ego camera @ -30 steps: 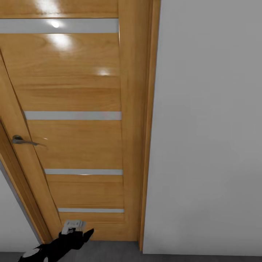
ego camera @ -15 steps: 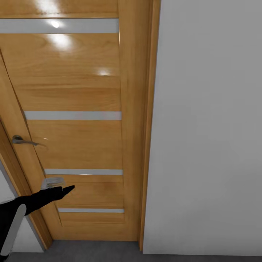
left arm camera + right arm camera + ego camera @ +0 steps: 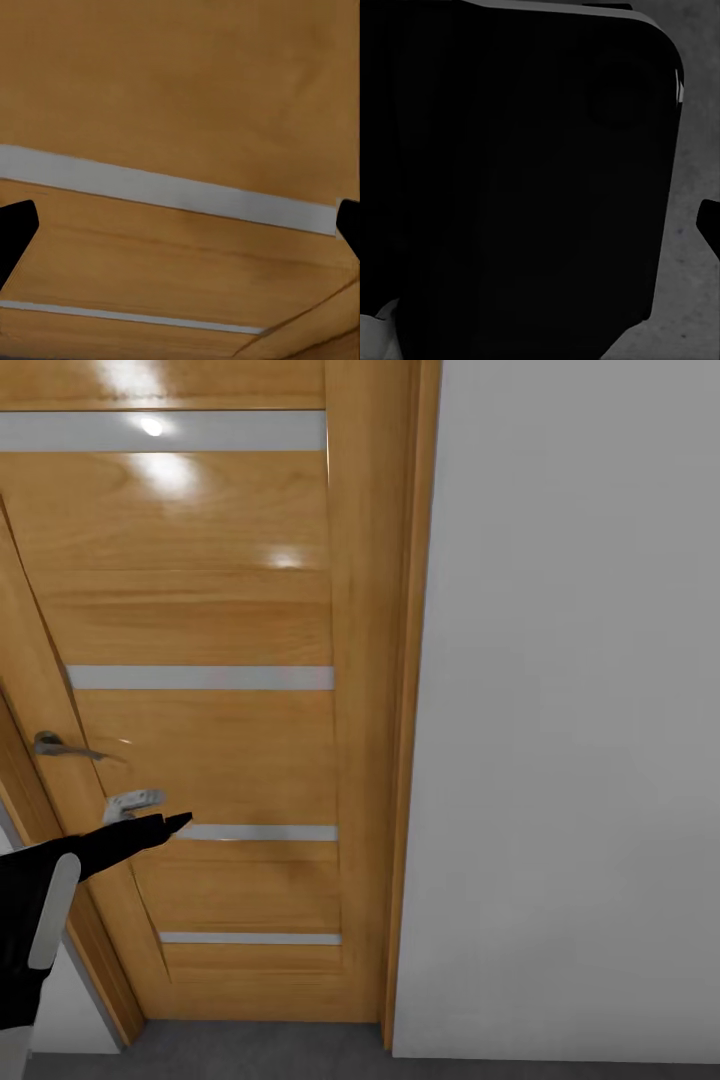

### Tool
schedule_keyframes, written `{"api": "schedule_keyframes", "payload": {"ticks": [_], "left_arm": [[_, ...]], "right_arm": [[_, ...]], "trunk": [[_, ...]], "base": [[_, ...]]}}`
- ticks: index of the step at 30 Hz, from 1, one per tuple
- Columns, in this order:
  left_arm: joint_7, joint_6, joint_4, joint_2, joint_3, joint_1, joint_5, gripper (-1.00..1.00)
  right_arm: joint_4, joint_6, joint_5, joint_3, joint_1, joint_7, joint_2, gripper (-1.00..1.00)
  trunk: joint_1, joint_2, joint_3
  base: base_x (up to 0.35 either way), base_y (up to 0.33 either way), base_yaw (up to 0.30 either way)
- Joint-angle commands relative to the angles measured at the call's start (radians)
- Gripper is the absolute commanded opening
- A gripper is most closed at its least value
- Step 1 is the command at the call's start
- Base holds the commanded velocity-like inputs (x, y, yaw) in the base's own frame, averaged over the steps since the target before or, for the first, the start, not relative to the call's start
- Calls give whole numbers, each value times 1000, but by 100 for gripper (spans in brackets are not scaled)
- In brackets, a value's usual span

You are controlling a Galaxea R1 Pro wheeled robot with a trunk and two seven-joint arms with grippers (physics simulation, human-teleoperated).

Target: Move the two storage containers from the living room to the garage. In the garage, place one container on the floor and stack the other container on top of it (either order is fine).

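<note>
The left end effector (image 3: 150,822), fingers spread apart with nothing between them, is raised close to the wooden door (image 3: 230,620) below its handle (image 3: 62,747), presumably to open it; neither container is seen.

Door (image 3: 200,620): glossy honey-orange wood with visible grain, crossed by pale grey-white horizontal glass strips (image 3: 200,677) — white glare spots near its top. Door handle (image 3: 65,747): dull metallic grey. Wall (image 3: 570,710): plain pale grey, unpatterned. Floor (image 3: 260,1050): dark grey; in the right wrist view it shows faint speckling. Left arm (image 3: 40,890): black with a white panel — left claw (image 3: 150,812) black-tipped, with a light grey part above.
</note>
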Motion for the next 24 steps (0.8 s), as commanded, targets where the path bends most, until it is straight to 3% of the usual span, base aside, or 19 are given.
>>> {"api": "schedule_keyframes", "payload": {"ticks": [1,11,21,23,24], "left_arm": [[1,4,5,-2,1,-11,-4,100],[93,4,82,-10,-3,-142,-6,100],[99,-52,312,-11,-13,-283,-8,100],[99,-65,348,-11,-26,-300,-8,100],[98,-84,382,-11,-53,-316,-9,100]], "right_arm": [[0,0,1,0,0,1,0,100],[0,0,1,0,0,0,0,100],[1,1,4,0,0,-1,-1,100],[1,1,4,0,0,-1,-1,100],[1,1,4,0,0,-1,-1,100]], "trunk": [[0,-1,-1],[0,-1,-1],[0,-1,-1],[0,-1,-1],[0,-1,-1]], "base": [[0,0,0],[0,0,0],[0,0,0],[0,0,0],[0,0,0]]}}
